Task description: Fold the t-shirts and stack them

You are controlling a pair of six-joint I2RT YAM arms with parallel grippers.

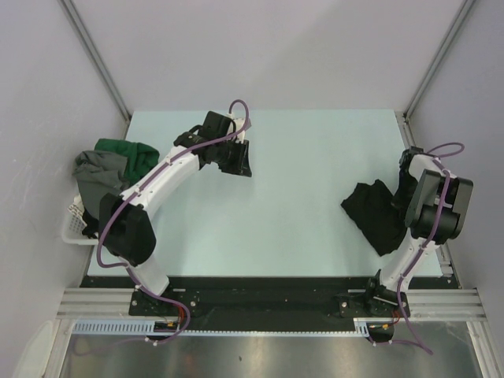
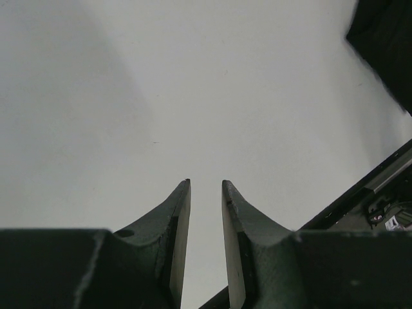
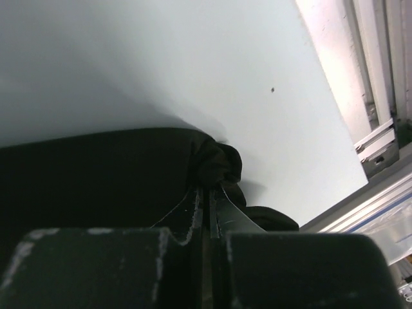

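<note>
Hardly begun — one folded shirt and no stack shows. A green shirt (image 1: 134, 151) and a grey shirt (image 1: 98, 169) sit heaped in the basket (image 1: 72, 230), back by the left arm's elbow. The black shirt (image 1: 376, 214) lies folded under the right gripper (image 3: 207, 193), which is closed tight with cloth bunched at its tips — apparently pinching a fold. The left gripper (image 2: 206, 185) is stretched forward over bare table, narrowly parted and empty.

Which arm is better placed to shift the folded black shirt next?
Right, most likely: the right gripper is shut on a bunched edge of the black t-shirt, while the left gripper hangs empty over the table, apart from it.
</note>
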